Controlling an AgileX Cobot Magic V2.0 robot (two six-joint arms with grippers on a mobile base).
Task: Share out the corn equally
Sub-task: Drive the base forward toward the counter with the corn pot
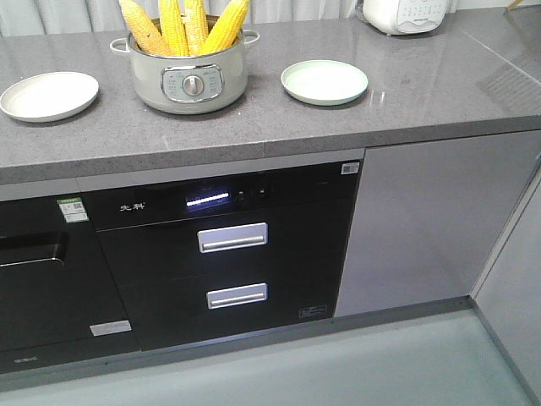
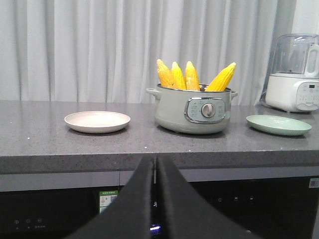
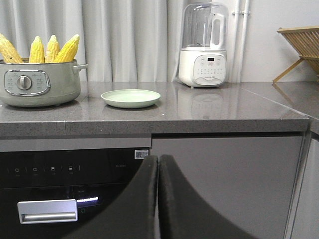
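Kitchen counter (image 1: 406, 93) w/ a pot (image 1: 190, 80) in the middle. 4 corn (image 1: 182, 25) cobs stand in it, tips up, fanned out. A beige plate (image 1: 49, 95) sits left of the pot, a green plate (image 1: 325, 81) right; both bare. The left claw (image 2: 155, 162) and right claw (image 3: 158, 159) hang low in front of the counter, each w/ fingers pressed together, holding nothing.

Step in hand, prob.: reach for a 1st cob. Best to open wide, come from above, grip an outer cob where it clears the rim, and lift straight up so neighbours don't tip. 2 per plate looks right.

Cob bottoms are hidden in the pot; more cobs could lie below. Front view cuts off some tips.
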